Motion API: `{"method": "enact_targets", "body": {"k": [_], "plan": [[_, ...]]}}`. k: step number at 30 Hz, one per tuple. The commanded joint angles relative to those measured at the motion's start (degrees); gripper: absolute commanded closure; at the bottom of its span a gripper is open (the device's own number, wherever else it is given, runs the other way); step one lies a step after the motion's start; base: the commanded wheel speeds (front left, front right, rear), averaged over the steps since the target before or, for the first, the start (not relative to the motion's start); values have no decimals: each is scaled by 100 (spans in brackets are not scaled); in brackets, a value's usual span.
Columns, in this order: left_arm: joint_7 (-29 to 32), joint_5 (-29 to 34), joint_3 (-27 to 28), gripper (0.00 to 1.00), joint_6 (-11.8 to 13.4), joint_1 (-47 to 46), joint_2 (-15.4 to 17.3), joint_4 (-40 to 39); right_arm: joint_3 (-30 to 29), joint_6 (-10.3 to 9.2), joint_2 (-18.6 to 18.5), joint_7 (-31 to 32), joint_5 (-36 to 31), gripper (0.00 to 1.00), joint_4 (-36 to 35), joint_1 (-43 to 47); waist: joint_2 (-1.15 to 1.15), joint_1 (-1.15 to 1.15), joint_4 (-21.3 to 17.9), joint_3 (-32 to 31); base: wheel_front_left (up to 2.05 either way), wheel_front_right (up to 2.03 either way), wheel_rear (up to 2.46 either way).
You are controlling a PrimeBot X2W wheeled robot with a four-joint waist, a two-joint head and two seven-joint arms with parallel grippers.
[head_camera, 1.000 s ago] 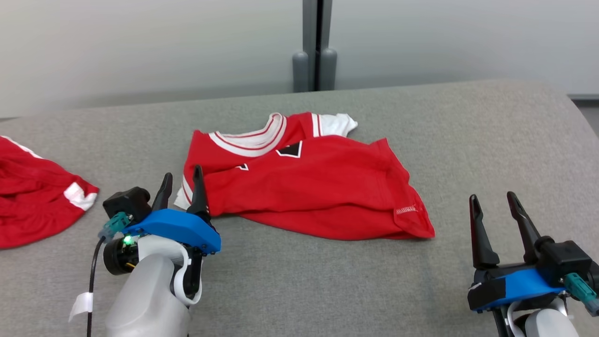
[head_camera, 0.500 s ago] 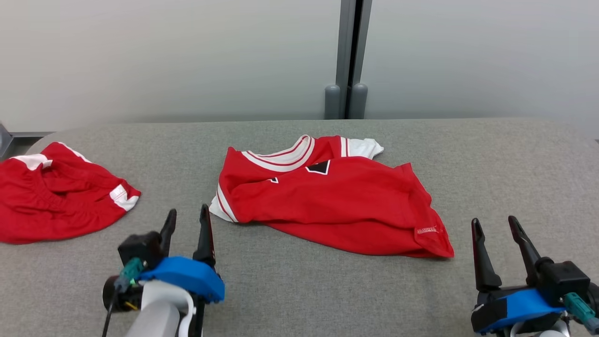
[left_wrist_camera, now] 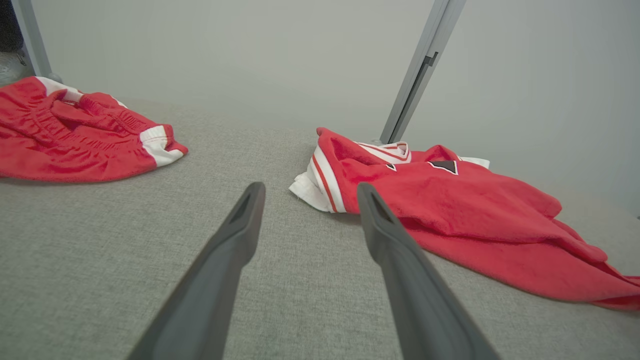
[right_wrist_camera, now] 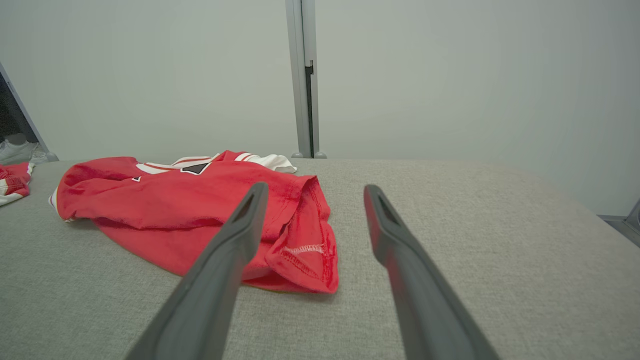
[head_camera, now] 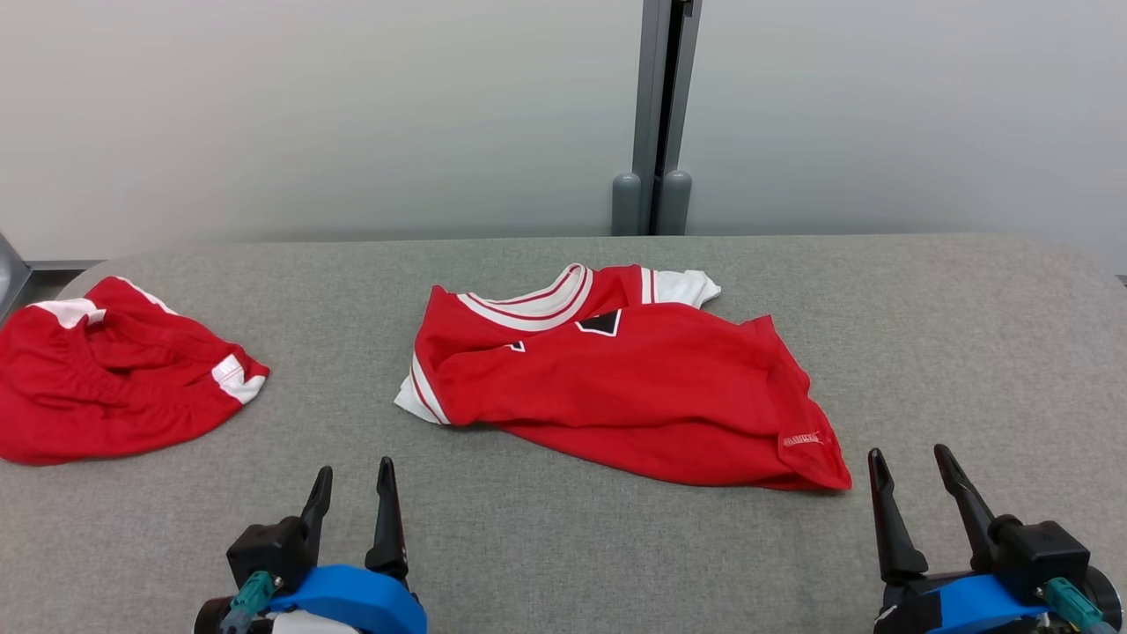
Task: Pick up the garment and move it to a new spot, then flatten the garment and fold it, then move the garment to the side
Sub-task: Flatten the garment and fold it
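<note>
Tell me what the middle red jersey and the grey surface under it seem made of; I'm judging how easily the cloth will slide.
Red jersey: soft matte knit, likely cotton or polyester; it slumps in loose folds, with a stitched hem and striped collar trim.
Grey surface: matte woven fabric, going by its fine speckled weave; probably grippy rather than slick.

red shorts cut by left edge, jersey hem label too small to read, black emblem half under a fold

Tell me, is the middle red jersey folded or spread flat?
Folded over, untidily: the jersey lies doubled on itself, rumpled, not spread flat.
</note>
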Motion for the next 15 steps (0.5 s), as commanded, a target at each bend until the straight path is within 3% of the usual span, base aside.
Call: {"method": "enact_targets", "body": {"k": [1,15], "plan": [[-26,1,7,0,-13,52,-8,-32,4,1,-27,-20,-2,0,3,46,0,0,1,-5,0,0,0],[-27,129,68,0,-27,69,-52,-78,-20,1,-28,-20,-51,0,73,8,0,0,32,6,0,0,0]]}}
